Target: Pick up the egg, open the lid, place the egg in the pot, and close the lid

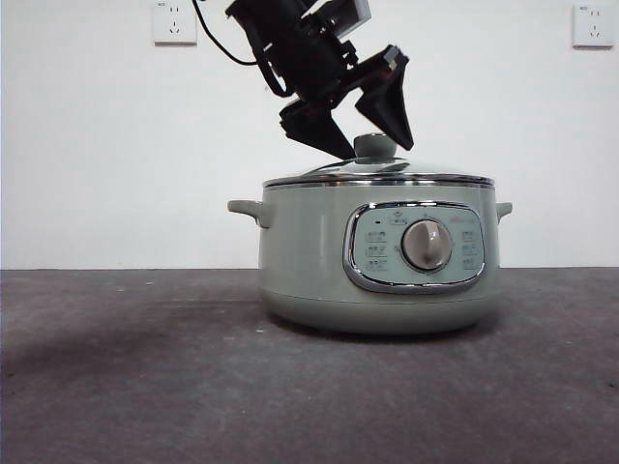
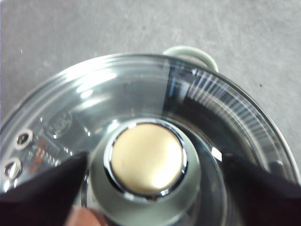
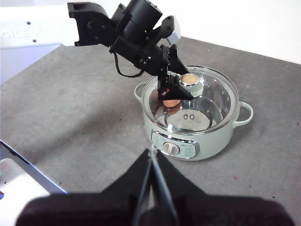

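Note:
The sage-green pot (image 1: 309,251) stands mid-table with the glass lid (image 1: 387,174) seated on its rim. My left gripper (image 1: 377,150) hangs over the lid, open, one jaw on each side of the green knob (image 2: 146,157), with a gap to it on both sides. Through the glass, the reddish-brown egg (image 3: 171,102) lies inside the pot (image 3: 207,136), under the left gripper (image 3: 176,84). My right gripper (image 3: 151,157) is held back high on the dial side of the pot, shut on nothing.
Grey tabletop (image 1: 126,367) stretches around the pot. A white wall with two power sockets (image 1: 174,21) stands behind. One small pot handle (image 2: 190,52) shows beyond the lid's rim.

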